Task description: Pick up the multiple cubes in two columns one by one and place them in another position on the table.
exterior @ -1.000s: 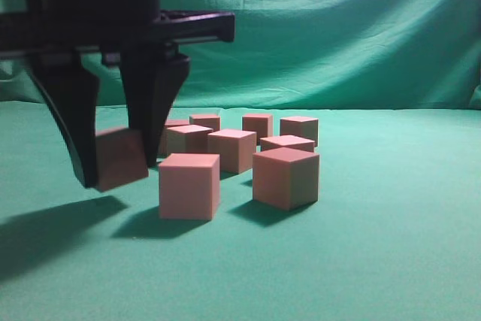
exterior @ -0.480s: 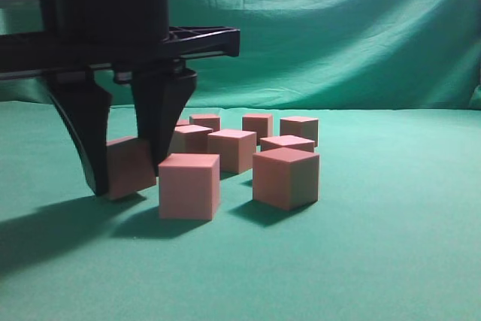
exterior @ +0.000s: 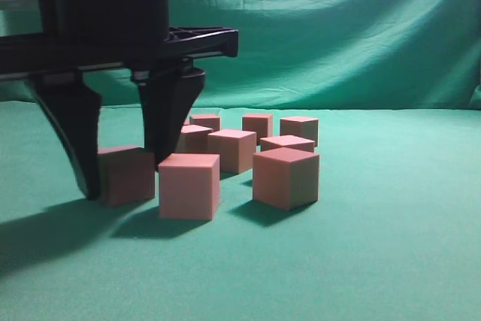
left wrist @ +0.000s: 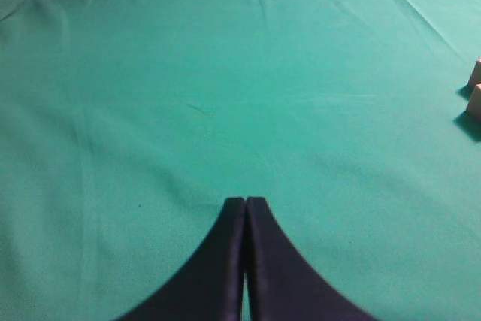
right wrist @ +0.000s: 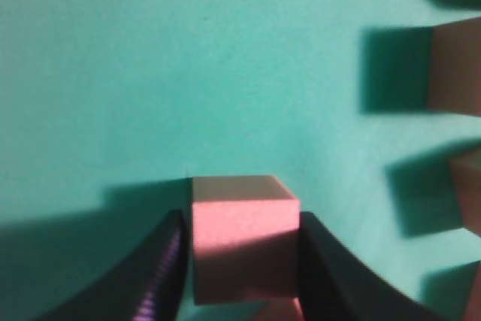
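Note:
Several salmon-pink cubes stand grouped on the green table (exterior: 376, 246), among them a front one (exterior: 188, 186) and one to its right (exterior: 285, 178). One more cube (exterior: 125, 176) rests flat on the cloth at the group's left, between the black fingers of my right gripper (exterior: 125, 180). In the right wrist view this cube (right wrist: 244, 238) sits between the fingers of the right gripper (right wrist: 243, 223), whose jaws stand slightly apart from its sides, open. My left gripper (left wrist: 246, 202) is shut and empty over bare cloth, with two cube edges (left wrist: 475, 88) at the far right.
A draped green backdrop (exterior: 338, 35) hangs behind the table. The right arm's black body (exterior: 105, 13) fills the upper left of the exterior view and throws a shadow (exterior: 45, 231) on the cloth. Other cubes (right wrist: 455, 65) lie right of the right gripper.
My right gripper came down with the tilted cube and set it flat on the cloth left of the group. Its jaws have parted a little from the cube.

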